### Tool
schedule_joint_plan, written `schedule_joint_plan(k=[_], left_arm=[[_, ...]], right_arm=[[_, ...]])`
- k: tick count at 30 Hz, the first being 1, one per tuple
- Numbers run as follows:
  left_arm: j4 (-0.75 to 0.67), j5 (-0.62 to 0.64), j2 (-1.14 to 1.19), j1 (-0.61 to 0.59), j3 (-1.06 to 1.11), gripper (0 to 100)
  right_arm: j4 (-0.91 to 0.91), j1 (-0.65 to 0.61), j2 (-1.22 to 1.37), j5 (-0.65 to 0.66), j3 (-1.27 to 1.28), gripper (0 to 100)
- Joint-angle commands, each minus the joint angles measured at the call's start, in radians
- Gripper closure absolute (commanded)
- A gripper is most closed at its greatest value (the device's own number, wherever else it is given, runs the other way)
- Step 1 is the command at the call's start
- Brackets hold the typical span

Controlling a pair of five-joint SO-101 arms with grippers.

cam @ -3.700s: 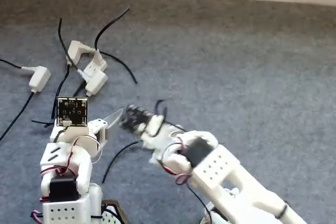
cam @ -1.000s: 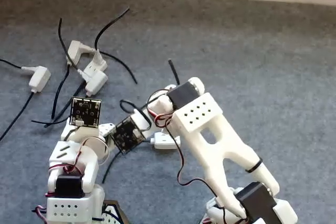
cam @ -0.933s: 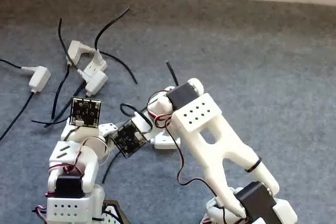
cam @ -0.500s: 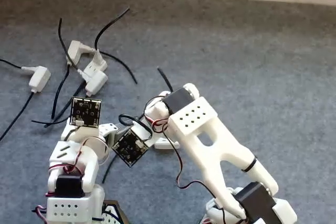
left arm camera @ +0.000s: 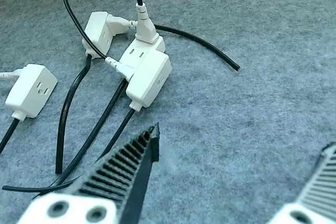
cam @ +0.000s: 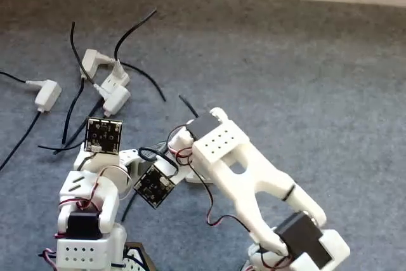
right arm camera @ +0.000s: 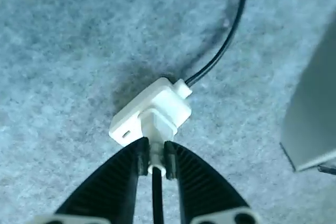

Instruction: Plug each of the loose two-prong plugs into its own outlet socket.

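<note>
The right arm has leaned over and come lower in the last second. The right end effector (right arm camera: 153, 157) is pinching a white plug (right arm camera: 157, 124). The plug is pushed up against a white socket (right arm camera: 137, 113) that lies on the grey tabletop (right arm camera: 63, 35) (it looks almost all the way in). So this plug seems nearly done. The left end effector (left arm camera: 241, 145) is spread wide and holds nothing, near the other sockets (left arm camera: 148, 72).
</note>
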Motion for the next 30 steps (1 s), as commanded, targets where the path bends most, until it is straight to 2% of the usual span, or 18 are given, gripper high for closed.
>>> schedule_joint_plan(k=[1, 11, 17, 24, 28, 30], left_arm=[[-0.018, 0.005, -0.001, -0.007, -0.004, 56], [-0.018, 0.006, -0.001, -0.007, -0.004, 56], [-0.018, 0.006, -0.001, -0.007, -0.004, 56], [-0.018, 0.006, -0.001, -0.007, -0.004, 56], [-0.018, 0.006, -0.001, -0.007, -0.004, 56], [-0.018, 0.006, 0.001, -0.007, -0.004, 56]], right_arm=[[-0.015, -0.010, -0.001, -0.020, 0.001, 99.1], [-0.018, -0.005, 0.035, -0.026, 0.071, 99.1], [-0.170, -0.008, 0.122, -0.107, 0.130, 99.1], [-0.185, -0.010, 0.231, -0.118, 0.127, 99.1], [-0.171, -0.005, 0.182, -0.230, 0.102, 98.6], [-0.107, -0.005, 0.130, -0.272, 0.081, 98.2]])
